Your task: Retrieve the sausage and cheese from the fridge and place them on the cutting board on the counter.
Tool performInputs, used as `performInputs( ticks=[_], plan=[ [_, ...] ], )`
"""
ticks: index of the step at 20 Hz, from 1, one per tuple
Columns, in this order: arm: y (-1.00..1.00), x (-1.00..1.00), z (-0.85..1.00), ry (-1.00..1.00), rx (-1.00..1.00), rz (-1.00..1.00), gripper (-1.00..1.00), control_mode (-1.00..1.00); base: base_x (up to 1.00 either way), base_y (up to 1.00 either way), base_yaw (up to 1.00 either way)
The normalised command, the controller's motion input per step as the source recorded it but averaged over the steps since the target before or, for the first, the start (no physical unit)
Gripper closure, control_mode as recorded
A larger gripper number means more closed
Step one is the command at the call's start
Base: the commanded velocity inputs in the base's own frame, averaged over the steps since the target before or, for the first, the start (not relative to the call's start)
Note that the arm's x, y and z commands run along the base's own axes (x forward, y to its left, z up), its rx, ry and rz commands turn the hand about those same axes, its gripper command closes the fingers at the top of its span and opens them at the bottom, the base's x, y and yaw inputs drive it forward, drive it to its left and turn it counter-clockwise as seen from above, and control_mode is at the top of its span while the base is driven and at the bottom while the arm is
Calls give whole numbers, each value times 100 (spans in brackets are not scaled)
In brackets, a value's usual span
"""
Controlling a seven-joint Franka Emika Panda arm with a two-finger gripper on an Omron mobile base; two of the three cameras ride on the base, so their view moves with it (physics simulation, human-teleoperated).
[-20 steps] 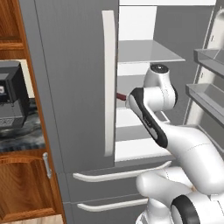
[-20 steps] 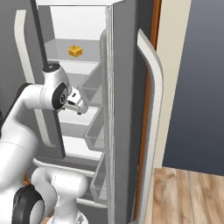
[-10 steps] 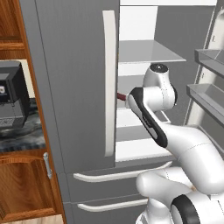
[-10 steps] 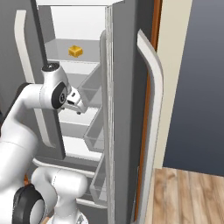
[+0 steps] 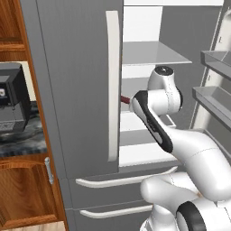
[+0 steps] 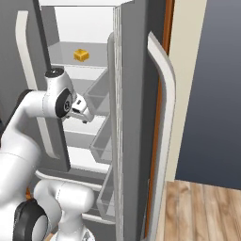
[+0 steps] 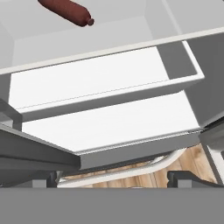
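Just in front of the open fridge [image 6: 136, 94] the gripper [image 6: 81, 109] hangs in the air. Its fingers are spread as wide as they go, and nothing is between them.

The sausage [image 7: 65, 11] lies on a shelf past the fingers, well apart from them, near the top edge of the hand view. In the left base view one dark red end of it peeks out just beside the closed left door [image 5: 76, 90]. The cheese [image 6: 81, 55] sits on a higher shelf, above the fingers and farther back in the fridge.

So the job looks like it has only begun. The right door is open, but neither food is picked up yet. Both must still come out and go onto the cutting board. The counter [image 5: 20, 137] shows a little, off to the left of the fridge.

Room is tight. Shelf fronts stick out just ahead of the fingers, and the fingers must get over these rims to reach the sausage. The closed left door stands near one side. The open door with its bins [image 6: 101, 146] stands near the other side. The way back from the fridge looks open.
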Motion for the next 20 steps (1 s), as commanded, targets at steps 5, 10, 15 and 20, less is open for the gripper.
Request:
performInputs(
  ticks=[5,10,15,20],
  plan=[
    [0,1,-1,0,0,0,-100,-100,0,0,0],
    [-10,12,8,-2,4,24,-100,-100,0,0,0],
    [-10,6,27,-9,2,19,-100,-100,0,0,0],
    [0,25,20,-9,0,0,-100,-100,0,0,0]
  ],
)
